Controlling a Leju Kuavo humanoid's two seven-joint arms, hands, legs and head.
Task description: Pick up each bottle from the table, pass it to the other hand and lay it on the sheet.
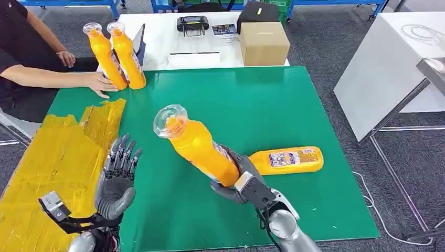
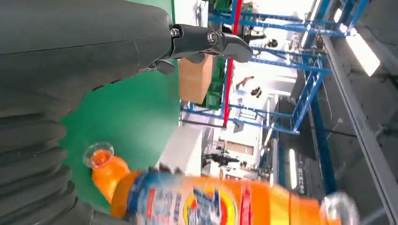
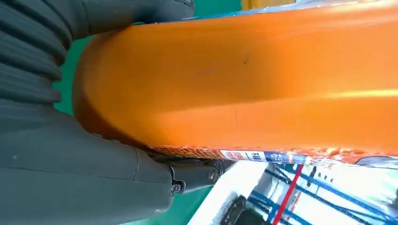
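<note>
Right hand (image 1: pixel 239 181) grips the base end of an orange plastic bottle with a clear cap (image 1: pixel 197 144), holding it above the green table mat (image 1: pixel 273 105), tilted with its cap up and to the left. In the right wrist view the bottle's orange body (image 3: pixel 244 79) lies against the grey palm. Left hand (image 1: pixel 118 178) is raised at the near left, palm toward the held bottle, fingers (image 1: pixel 122 155) spread and straight, holding nothing; it hangs over the border between the mat and the crinkled yellow sheet (image 1: pixel 52 163). A second orange bottle with a printed label (image 1: pixel 287 160) lies on its side on the mat just right of the right hand. Two more orange bottles (image 1: pixel 118 55) stand upright at the mat's far left corner, a person's hand (image 1: pixel 99 84) touching them. A brown cardboard box (image 1: pixel 264 43) sits on the white table (image 1: pixel 162 42) beyond.
</note>
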